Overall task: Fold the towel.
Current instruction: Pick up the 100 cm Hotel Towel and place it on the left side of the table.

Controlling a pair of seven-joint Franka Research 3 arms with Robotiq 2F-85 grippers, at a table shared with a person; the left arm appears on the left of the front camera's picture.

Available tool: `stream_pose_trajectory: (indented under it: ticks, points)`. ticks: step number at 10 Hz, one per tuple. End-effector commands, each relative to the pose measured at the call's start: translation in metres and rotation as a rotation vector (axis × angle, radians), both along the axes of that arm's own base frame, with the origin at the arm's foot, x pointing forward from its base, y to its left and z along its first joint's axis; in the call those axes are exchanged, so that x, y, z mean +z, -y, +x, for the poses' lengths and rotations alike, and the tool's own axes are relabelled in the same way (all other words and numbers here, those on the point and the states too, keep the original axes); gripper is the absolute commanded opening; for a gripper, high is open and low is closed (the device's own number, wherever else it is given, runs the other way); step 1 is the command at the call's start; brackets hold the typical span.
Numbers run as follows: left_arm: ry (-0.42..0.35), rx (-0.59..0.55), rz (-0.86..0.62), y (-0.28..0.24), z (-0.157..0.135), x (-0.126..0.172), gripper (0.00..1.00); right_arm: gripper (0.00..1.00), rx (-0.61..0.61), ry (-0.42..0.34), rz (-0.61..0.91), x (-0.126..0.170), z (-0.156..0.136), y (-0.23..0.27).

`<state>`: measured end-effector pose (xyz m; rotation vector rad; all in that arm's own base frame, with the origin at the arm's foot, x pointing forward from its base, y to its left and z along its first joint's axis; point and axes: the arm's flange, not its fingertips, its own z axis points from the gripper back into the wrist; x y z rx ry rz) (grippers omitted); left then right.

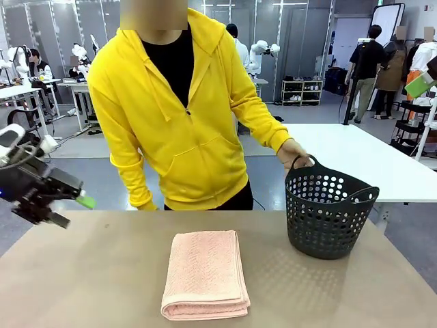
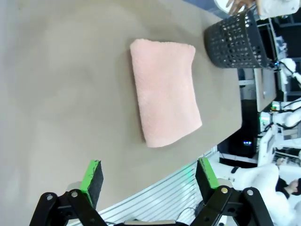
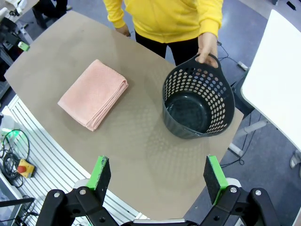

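The towel (image 1: 205, 275), salmon-pink terry cloth with a faint herringbone weave, lies folded into a thick rectangle in the middle of the table (image 1: 82, 287), its rounded fold edge facing the robot's side and its layered edges showing along one long side in the right wrist view (image 3: 94, 93). The tabletop is a matte grey-brown sheet with rounded corners. To the towel's right and apart from it stands the basket (image 1: 326, 213), dark rigid plastic, round and tapering toward its base, its wall pierced with rows of round holes. A person in a yellow hoodie (image 1: 184, 109) stands at the far side with one hand (image 1: 295, 154) on the basket's handle at its far rim. The left gripper (image 1: 65, 206) hangs above the table's left edge, tilted, its green-padded fingers spread wide and holding nothing. The right gripper (image 3: 157, 175) hovers high over the near table edge, its jaws likewise spread wide and empty.
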<state>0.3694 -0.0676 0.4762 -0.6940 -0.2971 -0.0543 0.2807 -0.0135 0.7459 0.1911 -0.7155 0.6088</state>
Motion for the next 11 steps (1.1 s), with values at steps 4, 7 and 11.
stream_pose_trajectory:
  ticks: [4, 7, 11]
  points:
    - [-0.056, 0.054, -0.156, 0.045, 0.039, -0.083, 1.00, 1.00, -0.003, 0.001, 0.007, -0.001, 0.000, 0.001]
    - [-0.113, 0.047, -0.225, 0.073, 0.055, -0.124, 1.00, 1.00, -0.003, 0.001, 0.007, -0.001, 0.000, 0.001]
    - [-0.128, 0.052, -0.269, 0.098, 0.067, -0.164, 1.00, 1.00, -0.003, 0.001, 0.007, -0.001, 0.000, 0.001]
